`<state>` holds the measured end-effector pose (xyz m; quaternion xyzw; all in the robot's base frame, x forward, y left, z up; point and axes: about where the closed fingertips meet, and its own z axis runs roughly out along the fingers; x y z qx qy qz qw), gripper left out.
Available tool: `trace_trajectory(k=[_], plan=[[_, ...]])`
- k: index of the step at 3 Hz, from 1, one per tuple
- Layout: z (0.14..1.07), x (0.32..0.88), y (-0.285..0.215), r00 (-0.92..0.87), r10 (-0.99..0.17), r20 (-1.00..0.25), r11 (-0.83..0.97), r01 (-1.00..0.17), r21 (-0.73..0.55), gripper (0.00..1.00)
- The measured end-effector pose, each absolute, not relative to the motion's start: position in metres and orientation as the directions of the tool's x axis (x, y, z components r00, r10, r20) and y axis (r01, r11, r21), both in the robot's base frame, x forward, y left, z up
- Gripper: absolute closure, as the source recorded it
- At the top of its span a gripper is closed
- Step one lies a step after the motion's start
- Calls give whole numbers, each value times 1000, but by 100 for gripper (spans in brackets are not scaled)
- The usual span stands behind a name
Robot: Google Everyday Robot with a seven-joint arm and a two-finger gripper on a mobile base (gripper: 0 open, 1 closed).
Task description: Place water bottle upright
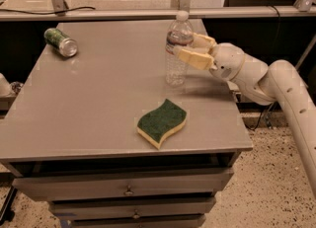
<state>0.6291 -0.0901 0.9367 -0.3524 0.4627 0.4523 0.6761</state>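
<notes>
The water bottle (176, 71), clear and ribbed with a white cap, stands upright on the grey table (98, 103), toward its back right. My gripper (184, 45) reaches in from the right at the bottle's shoulder. One cream finger crosses in front of the label band and the other runs behind the bottle. The fingers are closed on the bottle, whose base rests on the tabletop.
A green metal can (61, 42) lies on its side at the table's back left. A green-and-yellow sponge (162, 122) lies near the front, right of middle. A metal rail (148, 12) runs behind the table. Drawers (128, 190) sit below the top.
</notes>
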Motion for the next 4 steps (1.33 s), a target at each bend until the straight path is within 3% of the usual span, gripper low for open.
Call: trace_trajectory(k=[1, 2, 4], plan=[[936, 629, -90, 164, 285, -944, 341, -938, -60, 100], [935, 627, -87, 166, 278, -946, 332, -941, -68, 82], [932, 624, -84, 172, 273, -946, 322, -943, -78, 36]])
